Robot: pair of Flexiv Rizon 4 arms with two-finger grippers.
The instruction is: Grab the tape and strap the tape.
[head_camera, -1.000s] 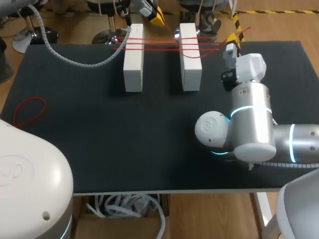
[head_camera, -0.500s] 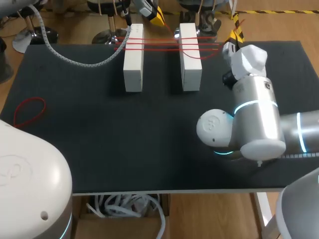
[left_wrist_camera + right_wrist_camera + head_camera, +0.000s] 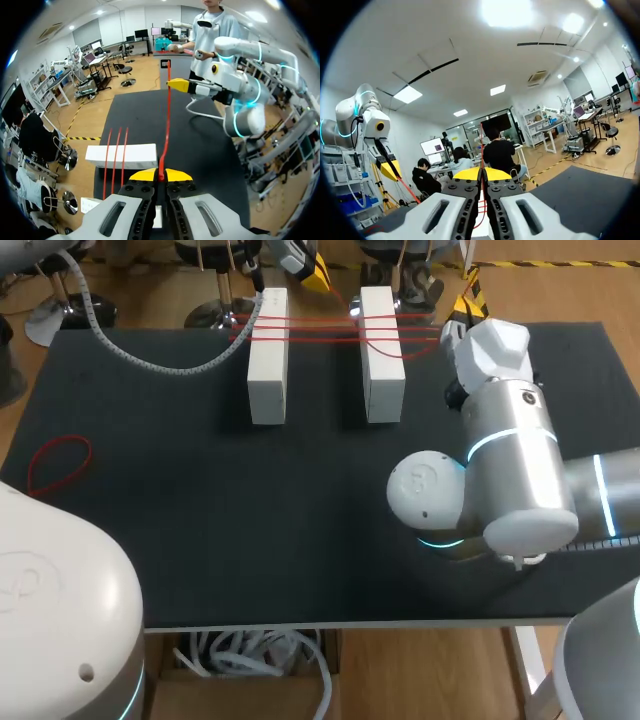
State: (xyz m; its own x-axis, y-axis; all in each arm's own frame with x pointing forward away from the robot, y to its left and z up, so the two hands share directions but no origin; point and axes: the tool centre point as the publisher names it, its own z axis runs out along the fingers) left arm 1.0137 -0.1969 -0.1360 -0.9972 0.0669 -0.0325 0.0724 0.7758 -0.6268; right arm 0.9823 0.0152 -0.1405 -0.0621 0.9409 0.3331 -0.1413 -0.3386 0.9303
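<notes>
Though thin, slack red tape (image 3: 167, 125) in left gripper (image 3: 160, 176)

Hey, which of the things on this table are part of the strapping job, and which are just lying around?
In the job: red band held between left gripper and right gripper; two white blocks; bands already across them.
Lying about: loose red loop; white ribbed hose.

Legible text, numbers, labels, signs: none in any view. Left arm's white housing (image 3: 55, 610), lower left of the head view: one faint embossed mark, possibly a logo, too dim to read.
</notes>
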